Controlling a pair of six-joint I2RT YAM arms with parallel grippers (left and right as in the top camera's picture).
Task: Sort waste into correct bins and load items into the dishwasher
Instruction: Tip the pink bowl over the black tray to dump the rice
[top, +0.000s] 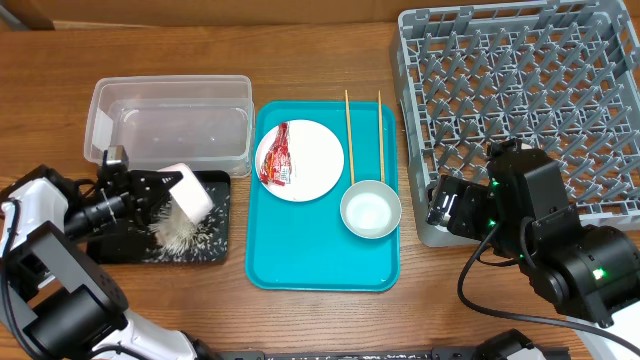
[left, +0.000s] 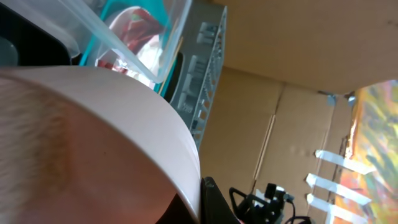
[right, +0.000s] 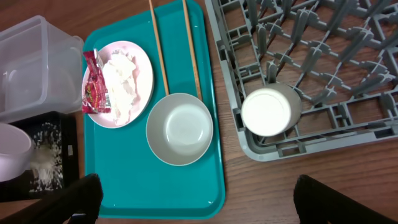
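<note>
My left gripper (top: 160, 197) is shut on a white bowl (top: 190, 190) and holds it tipped over the black tray (top: 108, 250). White rice scraps (top: 185, 235) lie in a heap under the bowl's mouth. In the left wrist view the bowl (left: 93, 137) fills the lower left of the frame against one finger (left: 208, 199). The clear tub (top: 100, 95) stands behind the black tray. A plate (right: 140, 68) on the teal tray holds the red-and-white wrapper (right: 94, 84) and the white tissue (right: 121, 84). My right gripper (right: 199, 199) is open and empty above the dish rack's near left corner.
On the teal tray (top: 320, 260) lie two chopsticks (top: 349, 135) and a second white bowl (top: 370, 212). The grey dish rack (top: 520, 80) fills the right side. A small white cup (right: 268, 112) sits in its near left corner. The right arm (top: 545, 230) overlaps the rack's front edge.
</note>
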